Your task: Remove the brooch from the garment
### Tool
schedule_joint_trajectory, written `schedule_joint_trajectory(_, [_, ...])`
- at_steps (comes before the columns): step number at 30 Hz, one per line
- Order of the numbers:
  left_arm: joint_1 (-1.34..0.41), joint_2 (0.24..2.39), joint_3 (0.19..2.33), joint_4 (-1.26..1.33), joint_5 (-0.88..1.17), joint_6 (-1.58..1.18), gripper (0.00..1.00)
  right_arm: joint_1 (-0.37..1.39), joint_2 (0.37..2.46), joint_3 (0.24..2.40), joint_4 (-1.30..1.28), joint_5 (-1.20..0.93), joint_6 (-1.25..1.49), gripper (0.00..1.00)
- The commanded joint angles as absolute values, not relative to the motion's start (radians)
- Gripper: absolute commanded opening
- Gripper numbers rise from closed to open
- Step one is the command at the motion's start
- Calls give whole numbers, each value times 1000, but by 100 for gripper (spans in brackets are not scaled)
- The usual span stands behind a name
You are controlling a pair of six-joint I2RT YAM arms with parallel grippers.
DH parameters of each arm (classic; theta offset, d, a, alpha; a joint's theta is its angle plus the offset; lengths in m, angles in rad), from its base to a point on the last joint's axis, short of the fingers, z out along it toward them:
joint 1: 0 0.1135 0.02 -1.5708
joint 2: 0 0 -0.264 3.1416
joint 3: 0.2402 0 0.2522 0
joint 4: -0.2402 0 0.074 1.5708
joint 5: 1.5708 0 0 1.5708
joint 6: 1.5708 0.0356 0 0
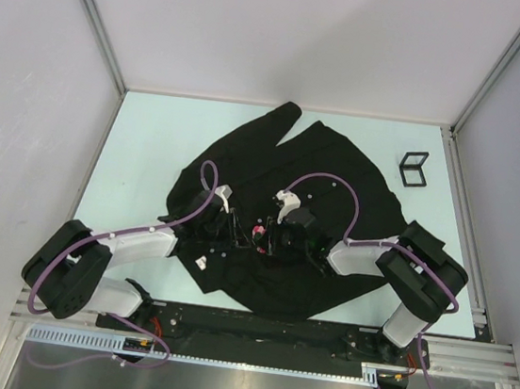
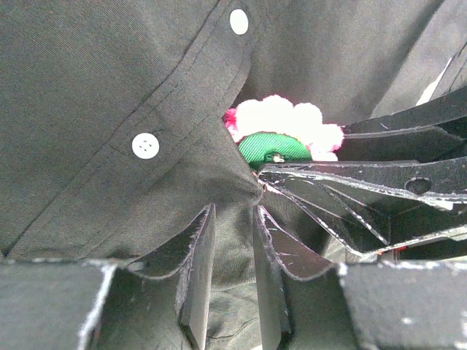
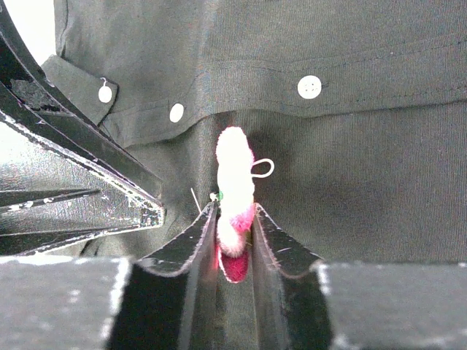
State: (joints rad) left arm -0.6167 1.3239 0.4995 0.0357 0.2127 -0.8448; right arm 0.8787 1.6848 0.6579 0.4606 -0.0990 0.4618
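Pale mint-green table (image 1: 153, 134) carries the black garment (image 1: 339, 166), spread flat in the middle with both arms meeting over its button placket. The brooch (image 3: 233, 175) sits there edge-on, and the right gripper (image 3: 235, 219) is clamped on its lower pink petals, fingers pressed to either side. The left gripper (image 2: 233, 211) is part open at a raised fold of cloth just beside the brooch's green backing (image 2: 273, 146), near a white button (image 2: 145, 145), not yet holding the fabric down. The likely trouble is the pin: a thin wire loop (image 3: 264, 168) shows at the brooch's side, and whether the clasp is free of the cloth cannot be told. If it is fastened, a pull would drag the garment up with it or snag the weave. The fluffy petals give a soft, narrow hold, so the brooch could slip out of the pinch. The left gripper also has no fold in its grip yet, and the two sets of fingers sit so close that a sideways move may knock them together. Plain white walls (image 1: 298, 38) and aluminium posts (image 1: 92, 13) close the booth in, and a small black stand (image 1: 413, 170) rests at the far right, well apart.
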Motion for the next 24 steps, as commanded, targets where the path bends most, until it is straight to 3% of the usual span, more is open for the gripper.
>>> schedule_joint_trajectory(1, [-612,1315,520,48,201,-822,32,879,1651,649,446,-101,457,26])
schedule_joint_trajectory(9, [-612,1308,522,35,184,-821,32,877,1647,644,460,-101,450,0])
schedule_joint_trajectory(13, [-614,1318,508,20,158,-837,32,931,1628,666,369,0,402,0])
schedule_joint_trajectory(20, [-601,1315,439,15,80,-879,31,1075,1621,788,115,418,292,0])
schedule_joint_trajectory(24, [-577,1335,426,8,61,-877,31,1124,1618,811,31,535,258,0])
